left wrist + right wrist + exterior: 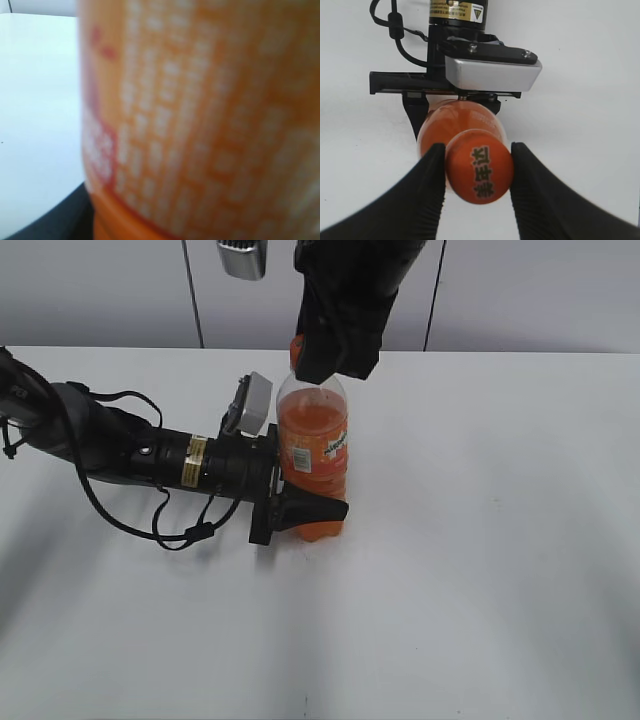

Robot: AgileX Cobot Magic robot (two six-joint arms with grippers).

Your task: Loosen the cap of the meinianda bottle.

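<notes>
A: We see the meinianda bottle (313,455) standing upright on the white counter (480,560), a little to the 11 o'clock side of the middle in the outside view.

B: Yes, and our left gripper (300,508) comes in from 9 o'clock. It lies low and flat, and its black fingers (318,510) sit on both sides of the bottle's lower part. It is closed around the bottle and holds it.

A: In the left wrist view we mostly see the orange label (200,120), very near and blurry. It fills almost the whole picture.

B: Our right gripper (477,175) comes down from 12 o'clock, right over the bottle top.

A: In the right wrist view we see the cap (479,172). It is round and orange, with dark writing on top.

B: The two black fingers (427,190) stand at 9 and 3 o'clock of the cap. They are partway open and press on the cap's sides.

A: So we hold the cap on top and the bottle down low.
</notes>
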